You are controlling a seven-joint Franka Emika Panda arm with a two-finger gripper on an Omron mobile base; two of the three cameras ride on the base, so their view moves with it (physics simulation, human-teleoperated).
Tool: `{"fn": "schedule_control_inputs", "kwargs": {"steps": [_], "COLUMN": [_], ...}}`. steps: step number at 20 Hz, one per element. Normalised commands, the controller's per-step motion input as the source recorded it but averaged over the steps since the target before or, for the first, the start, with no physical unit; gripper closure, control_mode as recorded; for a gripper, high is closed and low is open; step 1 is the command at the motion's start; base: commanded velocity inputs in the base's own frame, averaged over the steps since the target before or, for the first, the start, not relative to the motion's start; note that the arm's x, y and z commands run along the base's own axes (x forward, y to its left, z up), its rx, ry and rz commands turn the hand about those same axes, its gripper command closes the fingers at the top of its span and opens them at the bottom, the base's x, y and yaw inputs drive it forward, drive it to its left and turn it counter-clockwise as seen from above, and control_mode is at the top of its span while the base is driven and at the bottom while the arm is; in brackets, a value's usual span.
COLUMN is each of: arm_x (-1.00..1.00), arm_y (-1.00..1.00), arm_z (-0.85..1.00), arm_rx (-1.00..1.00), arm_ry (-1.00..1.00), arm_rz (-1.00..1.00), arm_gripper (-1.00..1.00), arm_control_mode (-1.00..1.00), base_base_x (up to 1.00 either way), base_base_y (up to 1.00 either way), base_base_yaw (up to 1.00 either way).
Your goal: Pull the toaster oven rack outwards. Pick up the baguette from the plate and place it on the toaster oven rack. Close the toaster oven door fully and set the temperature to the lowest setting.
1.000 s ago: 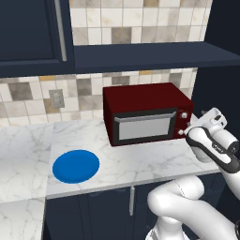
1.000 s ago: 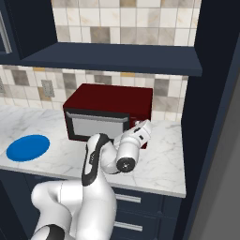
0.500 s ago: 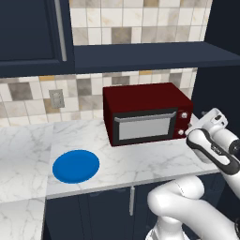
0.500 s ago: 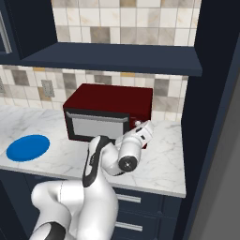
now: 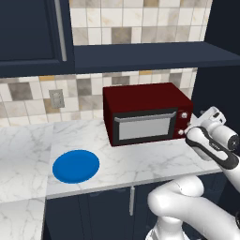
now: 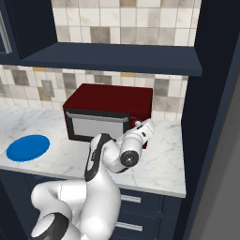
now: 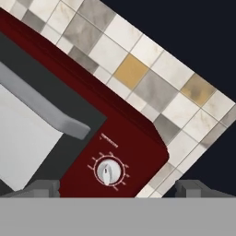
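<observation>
The dark red toaster oven (image 5: 145, 101) (image 6: 108, 99) stands on the marble counter with its toaster oven door (image 5: 144, 127) (image 6: 96, 125) shut, so the toaster oven rack is hidden behind it. The blue plate (image 5: 76, 166) (image 6: 28, 146) lies bare to the oven's left. The baguette is out of view. My gripper (image 5: 191, 125) (image 6: 143, 126) (image 7: 117, 189) hovers open just in front of the oven's right panel. In the hand view a pale knob (image 7: 109, 172) sits between and just beyond my fingertips (image 7: 44, 188), with the door's silver handle (image 7: 44, 110) to its left.
A dark shelf (image 5: 150, 56) and upper cabinets hang above the oven. A tall dark cabinet wall (image 6: 211, 117) stands close on the oven's right. The tiled backsplash (image 5: 33, 98) runs behind the marble counter (image 5: 140, 161).
The hand has edged a little closer to the oven's knob panel. Its jaws have stayed open, and the oven and plate have not moved.
</observation>
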Motion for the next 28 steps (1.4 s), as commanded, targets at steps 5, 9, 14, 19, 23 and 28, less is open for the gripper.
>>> {"fn": "schedule_control_inputs", "kwargs": {"steps": [5,9,14,19,23,28], "arm_x": [0.08,0.09,0.14,0.09,0.11,0.17], "arm_y": [0.00,0.00,0.00,0.00,0.00,0.00], "arm_z": [-0.09,-0.15,-0.14,-0.10,-0.08,-0.02], "arm_rx": [0.00,0.00,0.00,0.00,0.00,0.00], "arm_ry": [0.00,0.00,0.00,0.00,0.00,0.00], "arm_rz": [0.00,0.01,0.02,0.02,0.01,0.01], "arm_gripper": [-1.00,-1.00,-1.00,-1.00,-1.00,-1.00], "arm_control_mode": [-1.00,-1.00,-1.00,-1.00,-1.00,-1.00], "base_base_x": [0.00,0.00,0.00,0.00,0.00,0.00], "base_base_y": [0.00,0.00,0.00,0.00,0.00,0.00], "base_base_yaw": [0.00,0.00,0.00,0.00,0.00,0.00]}}
